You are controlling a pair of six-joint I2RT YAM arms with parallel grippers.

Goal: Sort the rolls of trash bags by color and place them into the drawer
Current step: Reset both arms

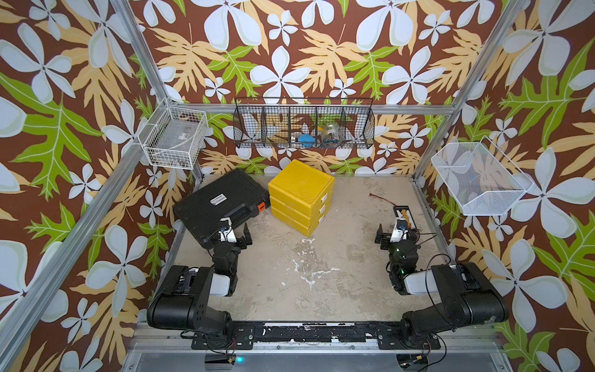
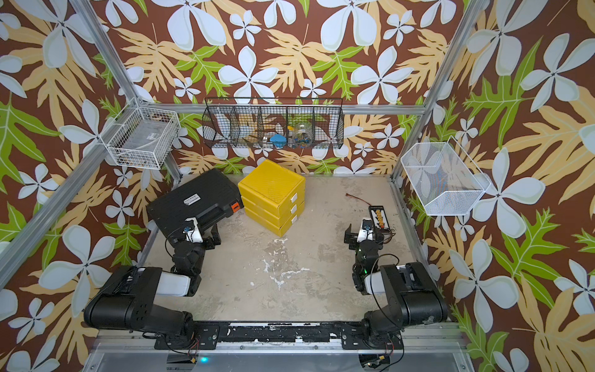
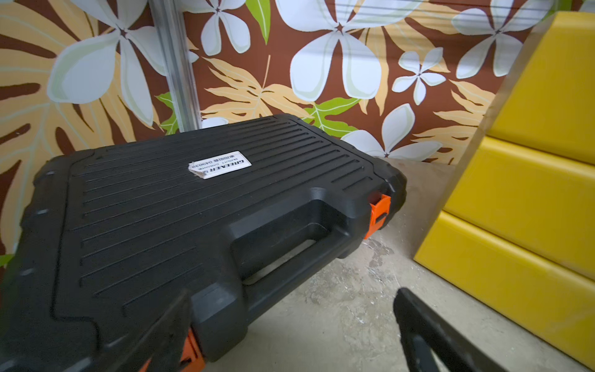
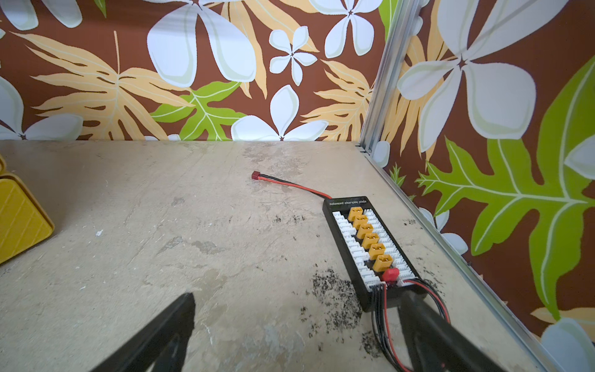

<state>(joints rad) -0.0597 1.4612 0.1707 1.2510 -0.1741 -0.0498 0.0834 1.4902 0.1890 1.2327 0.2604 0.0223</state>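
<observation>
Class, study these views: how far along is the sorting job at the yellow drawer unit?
Done: nothing can be confirmed; all three drawers of the yellow drawer unit are shut, hiding their contents. In hand: nothing; the left hand and right hand stand open and empty. Left: unclear, since no rolls show on the table.

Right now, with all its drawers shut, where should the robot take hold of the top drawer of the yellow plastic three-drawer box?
Take the small white tab on the front of the top drawer, apparently its pull. The yellow plastic three-drawer box turns its fronts toward the right arm's side, so come from there with the open right gripper. Its other faces look smooth.
</observation>
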